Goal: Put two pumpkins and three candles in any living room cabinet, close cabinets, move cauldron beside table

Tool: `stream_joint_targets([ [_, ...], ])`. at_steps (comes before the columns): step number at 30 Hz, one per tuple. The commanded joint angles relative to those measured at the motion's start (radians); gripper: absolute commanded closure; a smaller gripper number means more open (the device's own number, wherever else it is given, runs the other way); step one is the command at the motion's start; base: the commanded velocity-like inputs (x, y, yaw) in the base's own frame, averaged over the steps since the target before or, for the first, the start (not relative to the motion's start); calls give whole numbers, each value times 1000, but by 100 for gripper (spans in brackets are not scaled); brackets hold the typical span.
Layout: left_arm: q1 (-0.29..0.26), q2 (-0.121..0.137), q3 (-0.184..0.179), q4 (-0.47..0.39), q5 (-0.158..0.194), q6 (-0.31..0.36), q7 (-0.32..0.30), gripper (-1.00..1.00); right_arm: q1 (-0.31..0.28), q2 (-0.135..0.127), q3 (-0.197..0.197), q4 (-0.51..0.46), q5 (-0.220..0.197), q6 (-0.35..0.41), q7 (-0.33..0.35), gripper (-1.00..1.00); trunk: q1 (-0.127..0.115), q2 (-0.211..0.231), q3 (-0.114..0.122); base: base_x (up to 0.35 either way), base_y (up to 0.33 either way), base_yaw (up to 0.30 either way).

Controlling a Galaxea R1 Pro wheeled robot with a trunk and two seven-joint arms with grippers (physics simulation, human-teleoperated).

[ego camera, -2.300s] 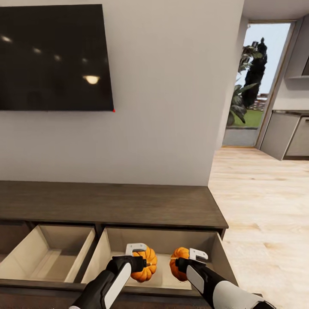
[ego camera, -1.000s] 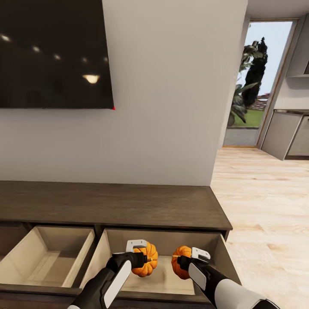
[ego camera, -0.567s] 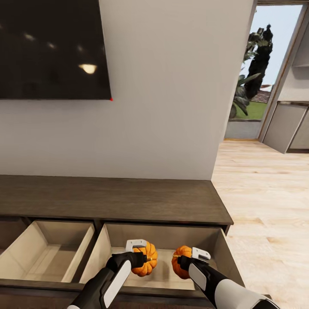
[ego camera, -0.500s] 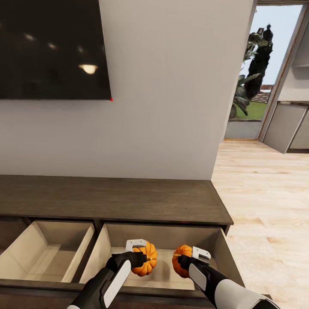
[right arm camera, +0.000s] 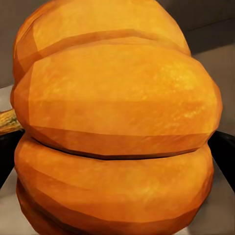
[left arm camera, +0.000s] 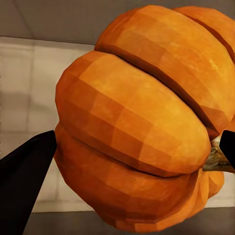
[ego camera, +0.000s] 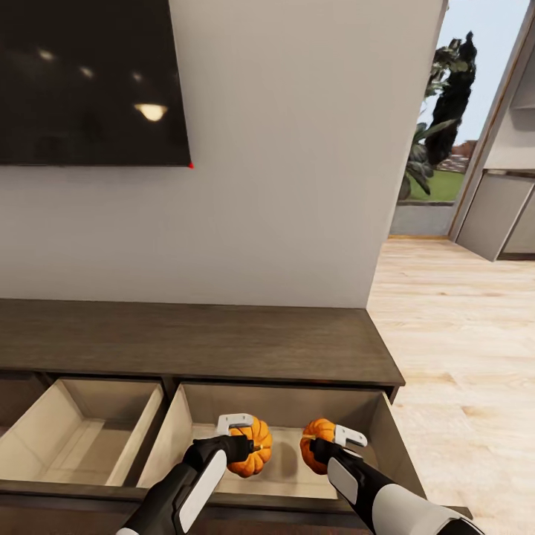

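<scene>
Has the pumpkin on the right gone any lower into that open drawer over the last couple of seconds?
No. The whole view has shifted, so the camera moved. Against the drawer's front and side walls, the right pumpkin sits at about the same spot, gripped by the right gripper.

Both arms reach forward and slightly inward from the robot's trunk, forearms roughly level, over the open right-hand drawer (ego camera: 383,427) of the cabinet. The left gripper (ego camera: 249,446) is closed on the left pumpkin (ego camera: 251,449), dark fingertips (left arm camera: 24,176) pressed against its sides. The right gripper (ego camera: 327,449) is clamped likewise on the right pumpkin (ego camera: 316,444), just beside the other, both within the drawer opening.
</scene>
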Motion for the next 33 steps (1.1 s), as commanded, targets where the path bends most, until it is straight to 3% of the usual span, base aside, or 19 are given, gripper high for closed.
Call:
stream_joint_targets([
  [1,-1,0,-3,-1,10,2,11,100,0,0,9,-1,-8,1,-6,100,0,0,-1,0,0,0],
  [9,-1,0,-1,-1,11,2,10,100,0,2,9,-1,-7,2,-6,100,0,0,-1,0,0,0],
  [10,-1,1,-1,-1,11,2,10,100,0,2,9,-1,-7,2,-6,-100,0,0,-1,0,0,0],
  [15,-1,1,-1,-1,11,2,9,100,0,1,9,-1,-8,2,-6,-100,0,0,-1,0,0,0],
  [16,-1,1,-1,-1,11,2,9,-100,0,1,9,-1,-8,2,-6,-100,0,0,-1,0,0,0],
  [27,-1,0,0,-1,11,4,8,-100,0,1,9,-1,-8,2,-6,-100,0,0,-1,0,0,0],
  [33,-1,0,1,-3,11,10,7,-100,0,1,9,-1,-8,2,-6,-100,-3,1,22,0,0,0],
])
